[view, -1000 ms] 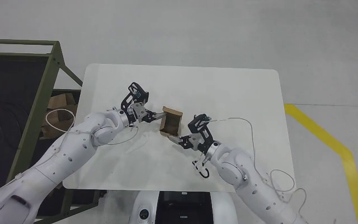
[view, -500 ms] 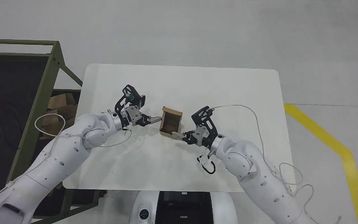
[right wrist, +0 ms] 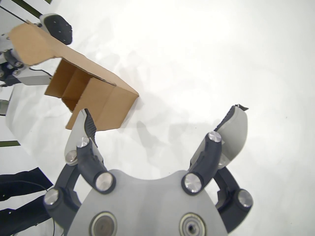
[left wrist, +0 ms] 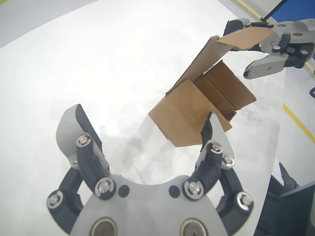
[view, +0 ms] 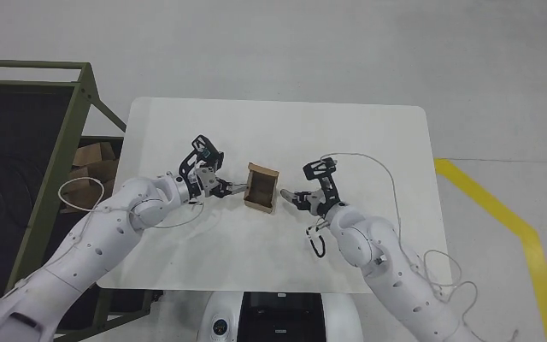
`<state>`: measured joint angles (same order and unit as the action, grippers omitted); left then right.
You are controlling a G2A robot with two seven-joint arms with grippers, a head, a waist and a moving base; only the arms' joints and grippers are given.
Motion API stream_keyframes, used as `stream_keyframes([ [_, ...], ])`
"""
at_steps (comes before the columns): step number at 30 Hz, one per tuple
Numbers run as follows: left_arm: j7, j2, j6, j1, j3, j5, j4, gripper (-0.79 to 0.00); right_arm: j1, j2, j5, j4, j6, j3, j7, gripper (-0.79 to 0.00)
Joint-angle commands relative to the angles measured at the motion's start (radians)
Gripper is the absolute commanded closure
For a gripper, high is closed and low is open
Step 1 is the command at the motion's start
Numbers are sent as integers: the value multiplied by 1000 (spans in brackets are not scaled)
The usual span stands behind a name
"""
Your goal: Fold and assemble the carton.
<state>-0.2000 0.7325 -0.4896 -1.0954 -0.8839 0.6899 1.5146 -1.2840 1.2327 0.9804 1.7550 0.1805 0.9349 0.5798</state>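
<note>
A: Fingers [left wrist: 85, 126] of the left gripper [left wrist: 145, 128]: how are they held?
B: They are spread wide, and nothing is gripped. One fingertip is seen right by the brown carton [left wrist: 192, 114], at its near corner. Whether the carton is touched cannot be told.
A: And the right gripper [right wrist: 160, 121]?
B: Its fingers [right wrist: 233, 124] are spread wide too, with nothing between them. It is held just beside the carton, on the side away from the left gripper.
A: Where is the carton?
B: It is set on the white table [view: 342, 128], near the middle, between the two grippers. Its top is open, and one flap [left wrist: 243, 39] is stood up high.
A: What else is seen?
B: A green frame [view: 43, 64] is stood by the table's left edge, and brown card pieces [view: 92, 158] are piled behind it.
</note>
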Motion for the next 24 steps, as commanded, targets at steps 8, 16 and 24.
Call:
stream_keyframes([
  [8,-30,21,-26,10,4,10,-16,-785,51,28,16,-53,43,-68,-5,-785],
  [16,-47,37,-34,10,5,21,-20,-785,78,50,62,-90,99,-109,-21,-785],
  [24,-65,52,-47,9,8,33,-28,-785,92,70,103,-115,153,-137,-16,-785],
])
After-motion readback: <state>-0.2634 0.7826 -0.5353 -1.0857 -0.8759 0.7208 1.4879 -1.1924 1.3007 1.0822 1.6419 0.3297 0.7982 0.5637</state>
